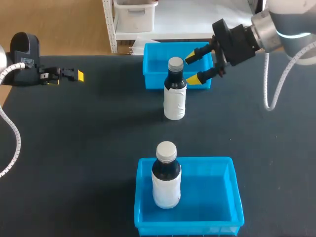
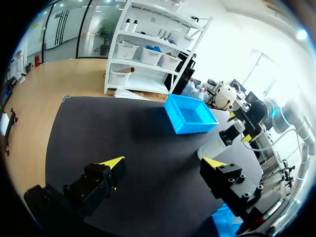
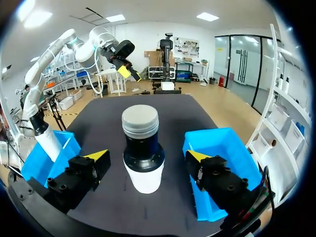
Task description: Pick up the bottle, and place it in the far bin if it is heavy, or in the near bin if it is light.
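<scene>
One upright bottle (image 1: 175, 98) stands just ahead of our open right jaws, centred between them. Our left jaws, open too, sit well apart from it.

My dark table (image 1: 74, 148), tan wooden floor (image 1: 64, 24) past its far edge, white shelves (image 2: 148, 47) standing behind it, tall glass walls (image 3: 242, 64), bright lights (image 3: 207, 16) overhead.

Open table (image 1: 84, 143) left and right of standing bottle (image 1: 174, 98) | far bin (image 1: 153, 74) wall just behind it | near bin (image 1: 222, 197): second bottle (image 1: 166, 180) upright in left part, right part free
</scene>
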`<state>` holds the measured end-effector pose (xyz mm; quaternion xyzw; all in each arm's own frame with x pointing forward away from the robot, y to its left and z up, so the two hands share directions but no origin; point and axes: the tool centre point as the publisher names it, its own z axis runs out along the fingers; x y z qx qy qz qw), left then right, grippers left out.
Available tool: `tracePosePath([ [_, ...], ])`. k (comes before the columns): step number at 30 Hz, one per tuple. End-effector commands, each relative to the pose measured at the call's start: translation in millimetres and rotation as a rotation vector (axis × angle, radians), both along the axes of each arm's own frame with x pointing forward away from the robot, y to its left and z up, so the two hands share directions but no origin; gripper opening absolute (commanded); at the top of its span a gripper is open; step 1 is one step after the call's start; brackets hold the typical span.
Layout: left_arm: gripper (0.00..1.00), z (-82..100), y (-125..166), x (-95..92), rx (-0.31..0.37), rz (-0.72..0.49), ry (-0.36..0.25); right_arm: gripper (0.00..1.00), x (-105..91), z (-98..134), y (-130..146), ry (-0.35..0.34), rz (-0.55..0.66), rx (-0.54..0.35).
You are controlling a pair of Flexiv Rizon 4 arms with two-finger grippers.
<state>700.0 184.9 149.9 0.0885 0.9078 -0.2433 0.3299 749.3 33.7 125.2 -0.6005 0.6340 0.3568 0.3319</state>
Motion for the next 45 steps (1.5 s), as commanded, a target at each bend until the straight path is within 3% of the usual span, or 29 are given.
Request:
tracePosePath([
  [1, 1.0, 0.0, 0.0, 0.0, 0.0, 0.0, 0.0, 1.0, 5.8, -2.7, 10.1, 0.025, 0.046, 0.009],
  [16, 1.0, 0.0, 0.0, 0.0, 0.0, 0.0, 0.0, 1.0, -6.0, -4.6, 38.0, 0.046, 0.057, 0.027],
  [38, 1.0, 0.0, 0.0, 0.0, 0.0, 0.0, 0.0, 1.0, -5.9, -8.1, 46.2, 0.06, 0.021, 0.031],
  [39, 1.0, 0.0, 0.0, 0.0, 0.0, 0.0, 0.0, 0.98, -5.7, -8.2, 46.0, 0.06, 0.02, 0.031],
  [45, 1.0, 0.0, 0.0, 0.0, 0.0, 0.0, 0.0, 0.64, -4.6, -9.2, 44.5, 0.061, 0.018, 0.03],
])
